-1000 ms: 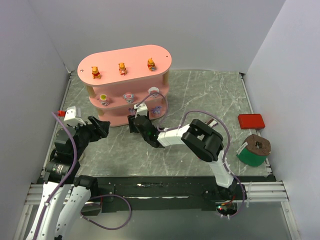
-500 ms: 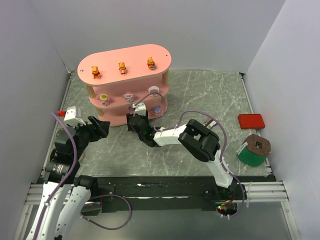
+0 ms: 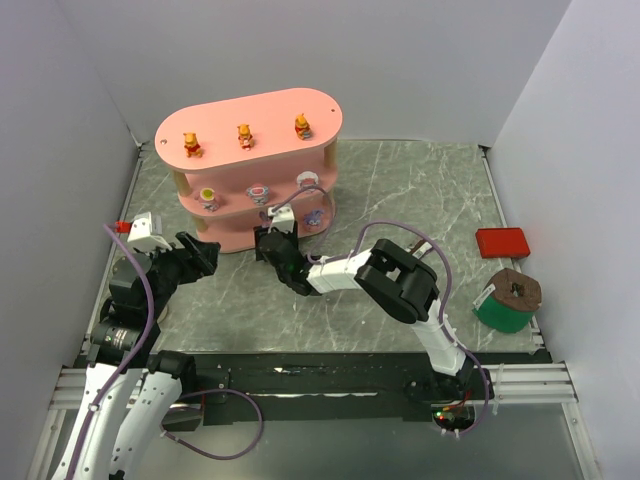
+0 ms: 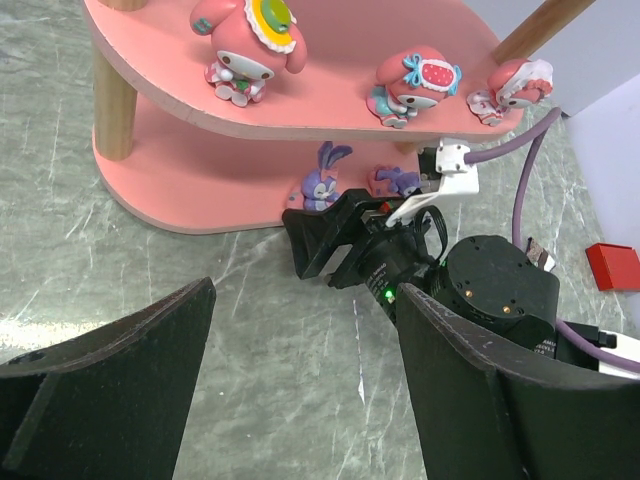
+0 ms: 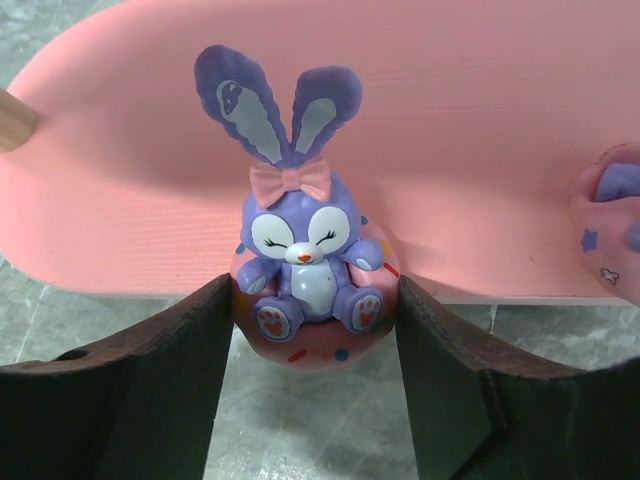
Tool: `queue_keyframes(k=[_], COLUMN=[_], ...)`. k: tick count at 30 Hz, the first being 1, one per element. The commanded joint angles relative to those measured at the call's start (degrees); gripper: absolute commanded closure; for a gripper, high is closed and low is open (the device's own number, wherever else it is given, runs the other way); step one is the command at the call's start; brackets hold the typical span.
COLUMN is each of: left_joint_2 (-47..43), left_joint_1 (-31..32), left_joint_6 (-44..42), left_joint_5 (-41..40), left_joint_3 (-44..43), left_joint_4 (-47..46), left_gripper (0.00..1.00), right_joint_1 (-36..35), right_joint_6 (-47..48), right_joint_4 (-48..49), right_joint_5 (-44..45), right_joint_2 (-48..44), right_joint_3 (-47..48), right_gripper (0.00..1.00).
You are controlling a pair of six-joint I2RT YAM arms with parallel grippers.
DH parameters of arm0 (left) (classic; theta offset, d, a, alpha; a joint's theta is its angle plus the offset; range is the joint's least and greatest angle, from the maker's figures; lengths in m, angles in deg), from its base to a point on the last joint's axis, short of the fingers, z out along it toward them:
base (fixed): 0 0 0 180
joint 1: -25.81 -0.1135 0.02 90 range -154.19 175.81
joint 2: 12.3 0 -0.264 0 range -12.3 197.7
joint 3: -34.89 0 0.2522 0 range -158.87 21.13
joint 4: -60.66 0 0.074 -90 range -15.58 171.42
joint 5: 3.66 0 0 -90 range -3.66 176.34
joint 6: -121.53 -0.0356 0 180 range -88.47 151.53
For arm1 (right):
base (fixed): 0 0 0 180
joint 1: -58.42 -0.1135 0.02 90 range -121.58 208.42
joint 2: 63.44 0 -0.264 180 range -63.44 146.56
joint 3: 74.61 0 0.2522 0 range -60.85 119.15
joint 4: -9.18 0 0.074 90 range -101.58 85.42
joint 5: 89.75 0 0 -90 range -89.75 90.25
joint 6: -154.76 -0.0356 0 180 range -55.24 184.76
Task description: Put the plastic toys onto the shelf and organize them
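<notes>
- Grey marbled table (image 3: 400, 180), white walls (image 3: 400, 60); pink shelf (image 3: 265, 112) at back left.
- Left gripper (image 4: 305, 298) jaws spread, empty.
- Right gripper (image 5: 313, 305) jaws seemingly pinch the purple bunny (image 5: 300, 250).

This is a robotics lab test cell. The pink shelf (image 3: 250, 110) stands on a grey marble-patterned table top (image 3: 420, 190) boxed in by plain pale panels: a back panel (image 3: 330, 50) behind the shelf, a left panel (image 3: 50, 150) beside it, and a right panel (image 3: 580, 150) well off to the other side. In front of the shelf, a left arm (image 3: 125, 315) and a right arm (image 3: 405, 285), both white-and-black robot arms, rise from metal rails (image 3: 70, 385) along the table's near edge. Purple cables (image 3: 149, 290) loop over them. Small plastic toys (image 3: 243, 135) on the shelf and a red box (image 3: 502, 242) to its right look like test props.
</notes>
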Motion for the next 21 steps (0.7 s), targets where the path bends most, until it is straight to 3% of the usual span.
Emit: queue_keyframes(k=[1, 21], left_joint_2=[-0.2, -0.3], left_joint_1=[-0.2, -0.2], left_joint_6=[0.3, 0.3], left_joint_5=[0.9, 0.8], left_joint_3=[-0.2, -0.2], left_joint_4=[-2.1, -2.0], left_gripper=[0.21, 0.21], right_joint_1=[0.7, -0.5], right_joint_6=[0.2, 3.8], right_joint_4=[3.8, 7.0], right_joint_5=[2.8, 3.3], right_joint_2=[-0.4, -2.5], right_joint_3=[-2.2, -4.4], right_gripper=[0.30, 0.21])
